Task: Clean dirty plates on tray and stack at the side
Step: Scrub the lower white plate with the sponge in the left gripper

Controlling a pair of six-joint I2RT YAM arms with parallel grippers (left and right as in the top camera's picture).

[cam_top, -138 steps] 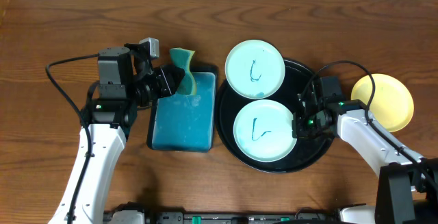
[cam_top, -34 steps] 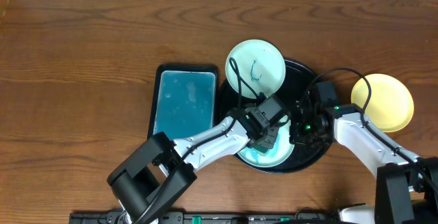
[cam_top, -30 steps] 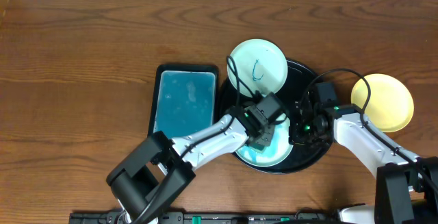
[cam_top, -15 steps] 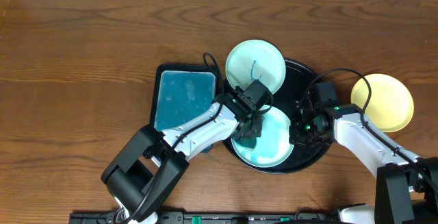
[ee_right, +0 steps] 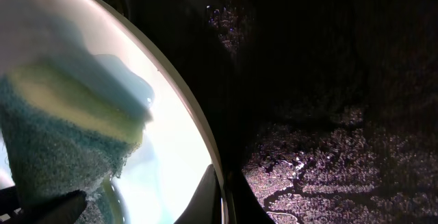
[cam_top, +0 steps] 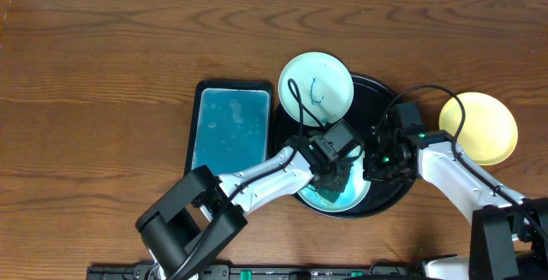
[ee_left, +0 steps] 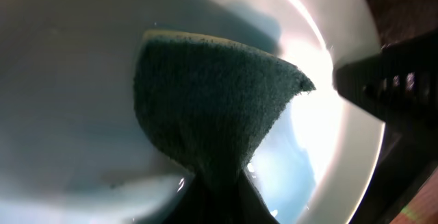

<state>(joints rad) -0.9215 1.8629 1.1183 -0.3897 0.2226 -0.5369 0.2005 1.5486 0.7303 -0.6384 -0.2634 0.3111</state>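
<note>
Pinching a teal sponge [ee_left: 205,107], the left fingers [cam_top: 328,175] are closed on its bunched end and press its flared end flat against the inside of the lower plate [cam_top: 354,193]. In the left wrist view the sponge fans out across the middle of the frame, with wet pale plate all around it. The right fingers [cam_top: 371,174] are clamped together on that same plate's right rim; the right wrist view shows the rim curving from upper left down to the fingers at the bottom centre. This plate lies in the lower half of the round black tray [cam_top: 381,100], right of centre in the overhead frame. The upper plate [cam_top: 317,87], bearing a thin teal scribble, rests on the tray's upper left rim. The yellow plate [cam_top: 479,128] sits on the desk [cam_top: 103,74] at the right, just beside the tray. A rectangular tray [cam_top: 229,130] with a blue inside lies just left of the round one. The left arm [cam_top: 257,173] slants up from the bottom left, its wrist over the tray. The right arm [cam_top: 454,173] rises from the lower right corner, its wrist at the tray's right edge.
</note>
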